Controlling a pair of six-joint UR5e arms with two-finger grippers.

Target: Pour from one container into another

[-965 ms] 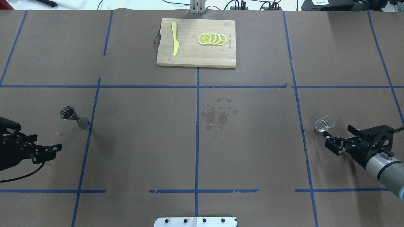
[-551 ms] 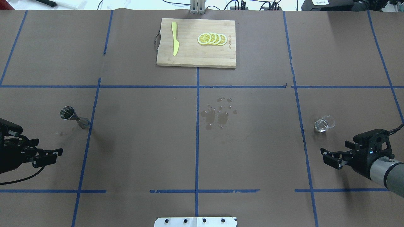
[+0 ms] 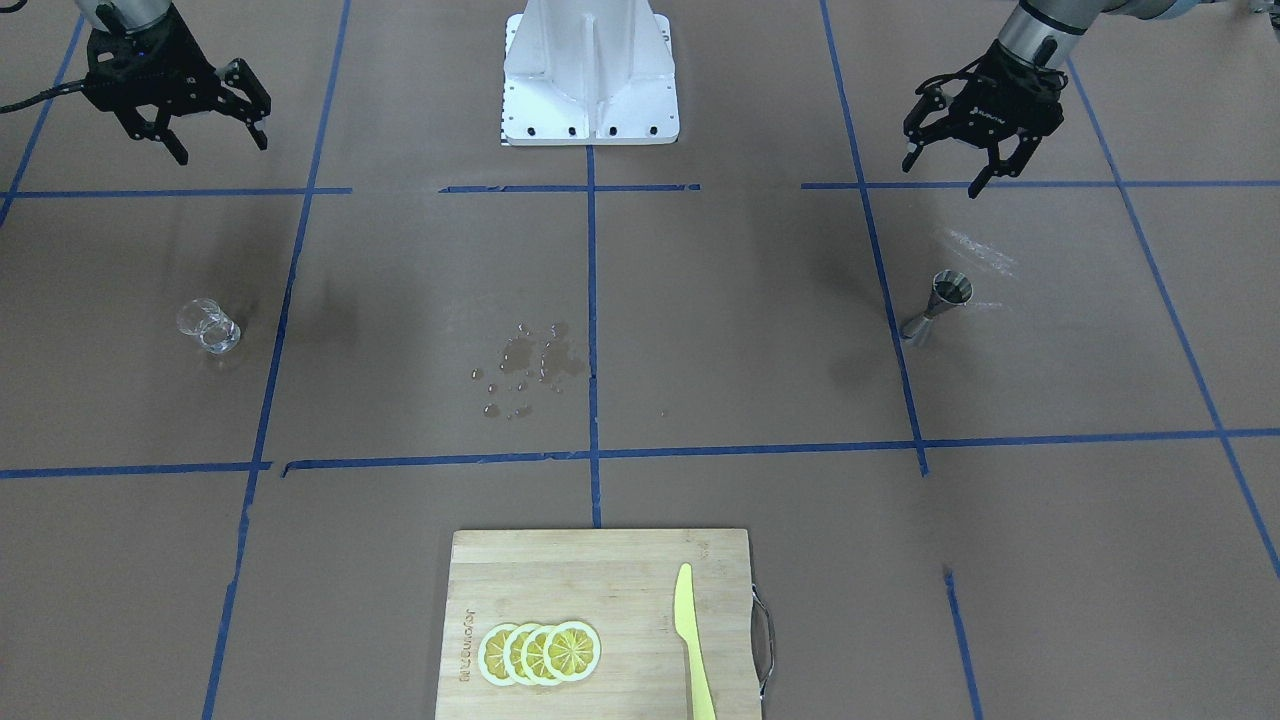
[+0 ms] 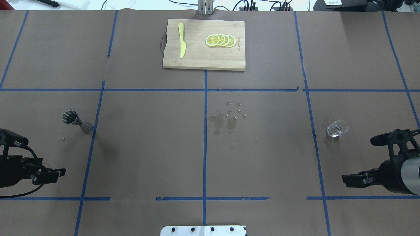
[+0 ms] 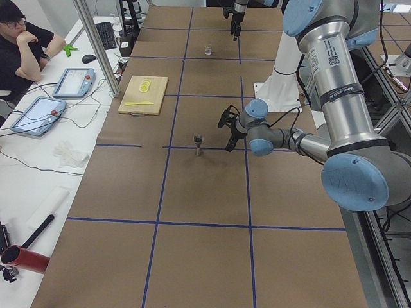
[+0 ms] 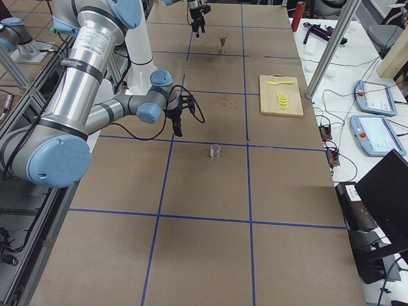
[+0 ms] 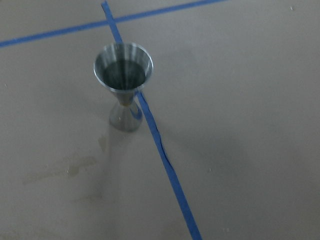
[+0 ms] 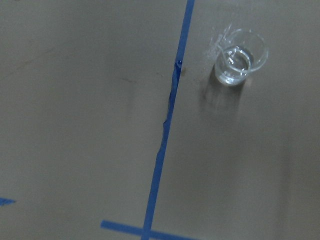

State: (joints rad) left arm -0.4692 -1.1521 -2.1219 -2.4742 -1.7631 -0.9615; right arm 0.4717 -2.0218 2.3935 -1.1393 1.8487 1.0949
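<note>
A brown paper-covered surface is marked into squares by blue tape lines, seen from over the robot's shoulders. At the far left, the left claw hangs above the surface with its two fingers spread wide and nothing between them. Just ahead of it, apart from it, a small steel hourglass-shaped jigger stands upright, its base right beside a tape line. Near the middle lies a patch of spilled droplets. Beyond it, at the far edge, a pale wooden cutting board carries a yellow plastic knife and a row of overlapping lemon slices. To the right, a small clear drinking glass stands upright, alone, just right of a tape line. At the far right, the right claw is held wide open and empty, well apart from the glass.
</note>
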